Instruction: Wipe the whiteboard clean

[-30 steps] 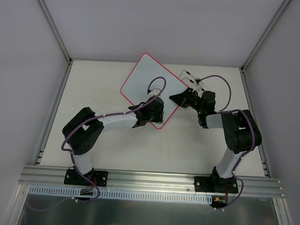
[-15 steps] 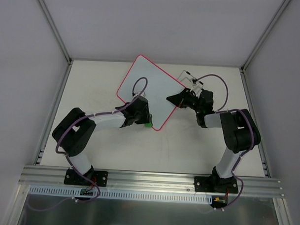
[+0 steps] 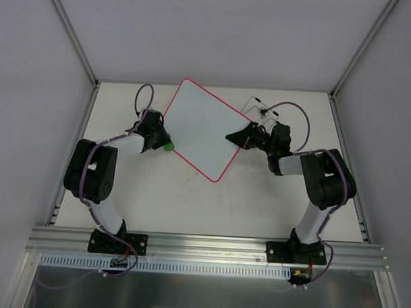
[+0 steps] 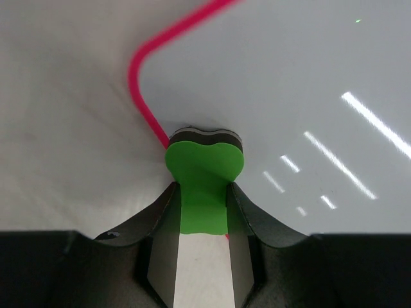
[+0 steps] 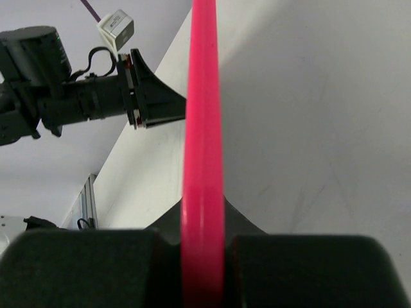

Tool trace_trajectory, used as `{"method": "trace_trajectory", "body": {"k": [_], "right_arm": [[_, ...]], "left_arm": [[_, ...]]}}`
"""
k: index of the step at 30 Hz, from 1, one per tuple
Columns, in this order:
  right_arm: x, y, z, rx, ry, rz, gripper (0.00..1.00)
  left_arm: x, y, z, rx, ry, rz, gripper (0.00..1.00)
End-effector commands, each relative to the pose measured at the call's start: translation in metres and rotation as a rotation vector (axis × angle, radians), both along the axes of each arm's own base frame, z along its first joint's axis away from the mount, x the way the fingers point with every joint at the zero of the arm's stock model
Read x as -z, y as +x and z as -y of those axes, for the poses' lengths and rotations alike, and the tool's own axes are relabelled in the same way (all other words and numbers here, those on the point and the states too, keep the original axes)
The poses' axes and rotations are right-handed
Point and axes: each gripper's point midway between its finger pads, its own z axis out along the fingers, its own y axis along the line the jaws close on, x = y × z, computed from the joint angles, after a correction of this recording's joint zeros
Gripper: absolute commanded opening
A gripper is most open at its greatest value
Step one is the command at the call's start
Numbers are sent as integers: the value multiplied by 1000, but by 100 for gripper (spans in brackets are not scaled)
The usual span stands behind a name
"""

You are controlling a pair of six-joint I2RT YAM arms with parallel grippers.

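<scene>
1. Whiteboard [image 3: 205, 130] is tilted, its right side raised off the table [image 3: 190, 214], turned like a diamond, with its near corner pointing at us.
2. A bit farther, at the board's left side, our left claw [image 3: 164, 144] is pinching the green eraser [image 3: 168, 146]. In the left wrist view, the eraser's end sits right at the pink frame [image 4: 133, 70], close to a round corner.
3. Across from it, our right claw [image 3: 234, 137] is pressed tight on the pink frame at the board's right corner. We think this keeps the board from sliding.
4. Farther still, the white face shows no red writing that we can see, only shiny streaks of light.
5. At the far side, just behind the right claw, stands a small thing of thin wire with black bits. We cannot tell what it is.
6. We think the wiping is nearly done, or all done. What may be left is one last look for marks, then letting go of the board and putting the eraser down.
</scene>
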Motion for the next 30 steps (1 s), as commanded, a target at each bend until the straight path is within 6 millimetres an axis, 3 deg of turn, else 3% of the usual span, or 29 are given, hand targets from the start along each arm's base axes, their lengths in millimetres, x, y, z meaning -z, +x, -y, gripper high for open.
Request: {"method": "trace_trajectory", "body": {"k": [1,4,10,17,22,26,30], "right_arm": [[-4,-25,-18,-155,-3,45,0],[-4,-23,-17,-149,-3,45,0],[-8,-19,-17,-142,0,55,0],[-13,-17,-16,-134,6,63,0],[-26,-13,-13,-118,15,86,0],[-39,-7,-5,-95,24,109,0],[-47,-3,2,-79,15,119,0]], "left_arm": [[-20,12,-32,-46,19,37,0],[-31,8,-70,-89,96,22,0],[-31,-26,-127,-158,226,-47,0],[-14,-63,-160,-184,297,-166,2],[-1,-68,-164,-146,328,-242,13],[5,-68,-160,-117,317,-282,29],[-1,-67,-158,-106,304,-284,70]]}}
